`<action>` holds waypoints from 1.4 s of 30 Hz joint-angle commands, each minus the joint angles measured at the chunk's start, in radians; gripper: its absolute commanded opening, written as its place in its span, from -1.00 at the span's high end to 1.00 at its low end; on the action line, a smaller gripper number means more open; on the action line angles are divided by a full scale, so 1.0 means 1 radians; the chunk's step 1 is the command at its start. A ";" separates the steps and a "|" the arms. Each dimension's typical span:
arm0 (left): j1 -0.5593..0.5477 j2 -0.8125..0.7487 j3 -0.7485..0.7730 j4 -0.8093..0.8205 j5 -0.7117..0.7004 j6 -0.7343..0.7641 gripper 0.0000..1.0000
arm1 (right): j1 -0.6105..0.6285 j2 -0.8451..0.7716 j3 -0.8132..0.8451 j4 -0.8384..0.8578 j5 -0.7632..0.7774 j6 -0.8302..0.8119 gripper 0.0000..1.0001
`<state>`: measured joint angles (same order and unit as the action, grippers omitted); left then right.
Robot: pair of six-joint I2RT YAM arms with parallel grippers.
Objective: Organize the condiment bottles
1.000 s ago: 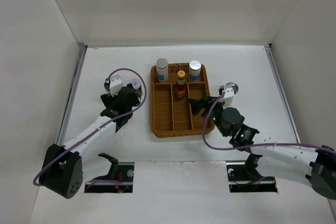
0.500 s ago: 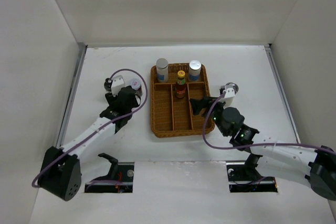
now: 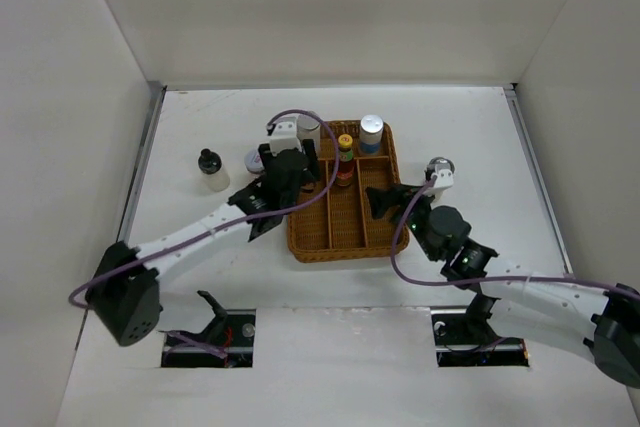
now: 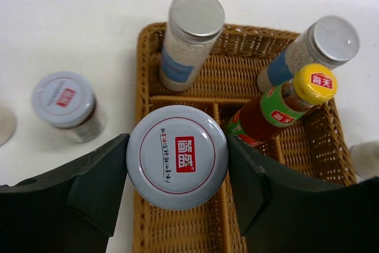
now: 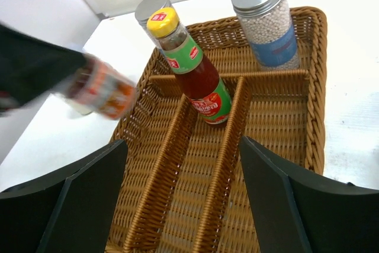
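On the white table (image 3: pixel 480 127), the wicker basket (image 3: pixel 340 250) sits mid-field, with 3 long columns plus back cells. Left gripper (image 4: pixel 177 170) is clamped on 1 white-lidded brown jar (image 4: pixel 176 146), which hangs over the basket's left column, just beside the divider (image 4: pixel 220 205). Right gripper (image 5: pixel 183 146) gapes empty above the basket's right column. 2 silver-topped shakers (image 4: pixel 189 34) stand in the back cells, and the red sauce bottle (image 4: pixel 263 114) tilts in the middle column. Outside the basket: second jar (image 4: pixel 66 105) just to its left, black-capped shaker (image 3: pixel 210 172) farther left, grey-capped shaker (image 3: pixel 440 165) on the right.

We judge the step in hand is placing the held jar. To do it well, we'd centre it over the left column and come down straight. We'd keep off the divider and the sauce bottle, and release only once the base rests flat.
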<state>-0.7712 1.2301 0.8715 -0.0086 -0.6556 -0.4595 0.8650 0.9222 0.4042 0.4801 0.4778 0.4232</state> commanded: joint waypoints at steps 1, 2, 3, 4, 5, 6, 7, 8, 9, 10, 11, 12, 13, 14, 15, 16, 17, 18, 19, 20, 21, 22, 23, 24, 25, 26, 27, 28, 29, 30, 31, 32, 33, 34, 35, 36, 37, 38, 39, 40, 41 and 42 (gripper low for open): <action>0.016 0.107 0.057 0.212 0.025 0.035 0.35 | -0.008 -0.031 -0.005 0.051 0.016 0.009 -0.66; 0.025 0.138 0.064 0.237 0.030 0.036 0.35 | -0.007 -0.036 -0.007 0.051 0.016 0.008 -0.66; 0.031 0.167 0.072 0.257 0.033 0.038 0.35 | -0.010 -0.037 -0.010 0.052 0.016 0.009 -0.67; 0.036 0.187 0.078 0.269 0.037 0.038 0.35 | -0.014 -0.039 -0.011 0.054 0.015 0.009 -0.67; 0.039 0.207 0.084 0.283 0.042 0.041 0.35 | -0.016 -0.039 -0.011 0.052 0.012 0.012 -0.67; 0.040 0.225 0.087 0.295 0.042 0.044 0.35 | -0.014 -0.039 -0.011 0.051 0.010 0.014 -0.67; 0.046 0.241 0.087 0.303 0.047 0.044 0.35 | -0.014 -0.040 -0.011 0.051 0.007 0.015 -0.67; 0.048 0.259 0.087 0.309 0.050 0.041 0.35 | -0.014 -0.042 -0.011 0.051 0.007 0.015 -0.67; 0.048 0.284 0.086 0.324 0.059 0.039 0.35 | -0.017 -0.042 -0.013 0.052 0.007 0.015 -0.68; 0.048 0.305 0.083 0.338 0.063 0.038 0.33 | -0.022 -0.042 -0.018 0.057 0.010 0.015 -0.68; 0.046 0.324 0.080 0.352 0.066 0.036 0.32 | -0.028 -0.039 -0.018 0.057 0.005 0.020 -0.68; 0.042 0.339 0.074 0.367 0.060 0.035 0.31 | -0.031 -0.036 -0.018 0.054 0.001 0.025 -0.68; 0.039 0.359 0.067 0.383 0.056 0.038 0.29 | -0.028 -0.034 -0.018 0.055 -0.007 0.026 -0.69; 0.039 0.373 0.063 0.395 0.051 0.038 0.27 | -0.028 -0.031 -0.015 0.057 -0.013 0.026 -0.70; 0.039 0.384 0.061 0.400 0.048 0.036 0.24 | -0.030 -0.025 -0.015 0.057 -0.015 0.026 -0.71; 0.039 0.388 0.061 0.400 0.044 0.035 0.17 | -0.033 -0.017 -0.013 0.058 -0.015 0.028 -0.71; 0.037 0.385 0.061 0.400 0.039 0.035 0.08 | -0.036 -0.011 -0.013 0.060 -0.015 0.029 -0.71; 0.033 0.373 0.055 0.401 0.019 0.038 -0.10 | -0.039 -0.006 -0.013 0.060 -0.016 0.032 -0.72; 0.030 0.364 0.052 0.401 0.004 0.039 -0.23 | -0.037 -0.005 -0.011 0.060 -0.019 0.032 -0.73; 0.025 0.349 0.049 0.394 -0.019 0.042 -0.38 | -0.037 -0.009 -0.011 0.060 -0.021 0.031 -0.73; 0.022 0.335 0.047 0.388 -0.032 0.047 -0.49 | -0.037 -0.014 -0.011 0.060 -0.018 0.031 -0.74; 0.020 0.316 0.044 0.378 -0.033 0.053 -0.55 | -0.040 -0.016 -0.015 0.060 -0.018 0.032 -0.75; 0.016 0.293 0.041 0.365 -0.036 0.058 -0.59 | -0.045 -0.016 -0.016 0.061 -0.018 0.034 -0.75; 0.008 0.267 0.037 0.351 -0.042 0.062 -0.60 | -0.047 -0.017 -0.018 0.061 -0.021 0.037 -0.76; 0.002 0.238 0.028 0.339 -0.050 0.067 -0.60 | -0.047 -0.017 -0.018 0.061 -0.021 0.037 -0.76; -0.001 0.208 0.012 0.331 -0.062 0.068 -0.59 | -0.045 -0.020 -0.018 0.061 -0.018 0.035 -0.76; -0.004 0.177 -0.006 0.326 -0.076 0.068 -0.59 | -0.045 -0.022 -0.018 0.061 -0.015 0.035 -0.76; -0.003 0.143 -0.025 0.319 -0.085 0.068 -0.59 | -0.050 -0.020 -0.019 0.063 -0.016 0.037 -0.76; 0.003 0.112 -0.040 0.308 -0.090 0.067 -0.59 | -0.053 -0.016 -0.021 0.063 -0.021 0.040 -0.75; 0.013 0.085 -0.054 0.293 -0.095 0.065 -0.59 | -0.053 -0.011 -0.019 0.063 -0.021 0.042 -0.73; 0.031 0.065 -0.066 0.274 -0.101 0.062 -0.59 | -0.051 -0.005 -0.016 0.063 -0.025 0.043 -0.70; 0.057 0.054 -0.072 0.254 -0.104 0.059 -0.59 | -0.051 0.003 -0.013 0.063 -0.028 0.043 -0.65; 0.087 0.051 -0.075 0.236 -0.102 0.056 -0.59 | -0.051 0.010 -0.008 0.063 -0.031 0.042 -0.56; 0.127 0.057 -0.072 0.216 -0.093 0.050 -0.61 | -0.051 0.018 -0.005 0.063 -0.033 0.040 -0.50; 0.160 0.069 -0.063 0.199 -0.082 0.047 -0.62 | -0.051 0.026 -0.005 0.063 -0.034 0.043 -0.47; 0.189 0.087 -0.051 0.190 -0.069 0.047 -0.65 | -0.051 0.033 -0.004 0.063 -0.039 0.043 -0.47; 0.219 0.110 -0.034 0.184 -0.049 0.050 -0.69 | -0.051 0.040 -0.001 0.063 -0.045 0.043 -0.47; 0.239 0.136 -0.019 0.180 -0.024 0.054 -0.72 | -0.051 0.043 0.001 0.063 -0.047 0.043 -0.48; 0.264 0.167 -0.003 0.179 -0.003 0.055 -0.74 | -0.051 0.044 0.004 0.063 -0.045 0.039 -0.50; 0.282 0.198 0.016 0.176 0.022 0.055 -0.74 | -0.051 0.046 0.004 0.063 -0.045 0.038 -0.53; 0.296 0.225 0.035 0.167 0.040 0.055 -0.75 | -0.051 0.049 0.002 0.063 -0.047 0.042 -0.56; 0.309 0.251 0.052 0.162 0.048 0.055 -0.76 | -0.051 0.050 0.001 0.063 -0.048 0.043 -0.58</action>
<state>-0.4877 1.4361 0.8532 0.1841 -0.6769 -0.4046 0.8185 0.9707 0.3893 0.4850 0.4458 0.4538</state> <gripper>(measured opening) 0.875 0.783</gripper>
